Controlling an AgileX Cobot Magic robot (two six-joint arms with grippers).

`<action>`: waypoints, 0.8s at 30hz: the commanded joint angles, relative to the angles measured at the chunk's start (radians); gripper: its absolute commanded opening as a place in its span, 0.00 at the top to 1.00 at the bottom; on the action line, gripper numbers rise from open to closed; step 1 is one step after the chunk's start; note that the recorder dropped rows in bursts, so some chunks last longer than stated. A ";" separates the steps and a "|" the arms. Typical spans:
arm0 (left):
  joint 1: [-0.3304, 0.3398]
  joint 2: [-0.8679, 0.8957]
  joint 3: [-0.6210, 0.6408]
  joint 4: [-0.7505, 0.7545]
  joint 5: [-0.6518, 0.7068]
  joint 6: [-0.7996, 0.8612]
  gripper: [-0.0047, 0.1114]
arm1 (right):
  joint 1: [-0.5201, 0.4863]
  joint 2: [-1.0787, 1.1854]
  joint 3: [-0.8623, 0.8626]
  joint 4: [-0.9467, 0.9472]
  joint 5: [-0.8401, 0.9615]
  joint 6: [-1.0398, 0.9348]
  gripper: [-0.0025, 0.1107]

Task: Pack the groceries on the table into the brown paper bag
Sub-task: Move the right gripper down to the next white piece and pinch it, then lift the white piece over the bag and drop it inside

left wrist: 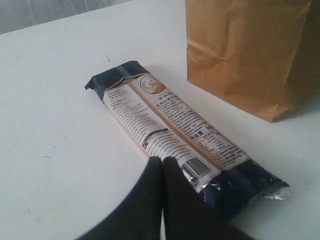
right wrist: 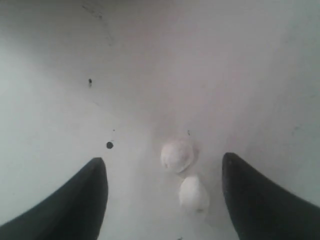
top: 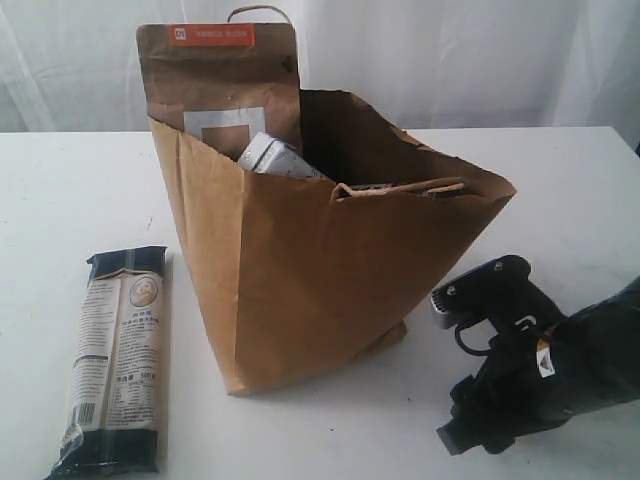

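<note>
The brown paper bag (top: 320, 280) stands open in the middle of the table (top: 60, 200). A brown windowed pouch (top: 222, 80) with an orange label sticks up out of its back left corner, and a small white-blue packet (top: 275, 157) leans beside it inside. The long dark-blue noodle packet (top: 115, 360) lies flat on the table to the bag's left. My left gripper (left wrist: 162, 159) is shut and empty, its tips high above the table, short of the noodle packet (left wrist: 175, 125). My right gripper (right wrist: 162, 165) is open over two small white lumps on the tabletop.
The right arm (top: 520, 360) is low over the table to the right of the bag. Two small white lumps (right wrist: 176, 156) sit on the tabletop between the right fingers. A white curtain (top: 480, 60) hangs behind the table. The bag (left wrist: 250, 50) stands close beside the noodle packet.
</note>
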 commanded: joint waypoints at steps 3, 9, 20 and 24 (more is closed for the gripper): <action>0.002 -0.005 0.004 0.002 -0.002 -0.009 0.96 | -0.015 0.100 0.009 0.002 -0.098 -0.005 0.44; 0.002 -0.005 0.004 0.002 -0.002 -0.009 0.96 | -0.034 0.137 0.009 0.002 -0.125 -0.005 0.44; 0.002 -0.005 0.004 0.002 -0.002 -0.009 0.96 | -0.053 0.157 0.009 0.029 -0.129 -0.007 0.85; 0.002 -0.005 0.004 0.002 -0.002 -0.009 0.96 | -0.053 0.020 0.009 0.056 -0.127 0.014 0.98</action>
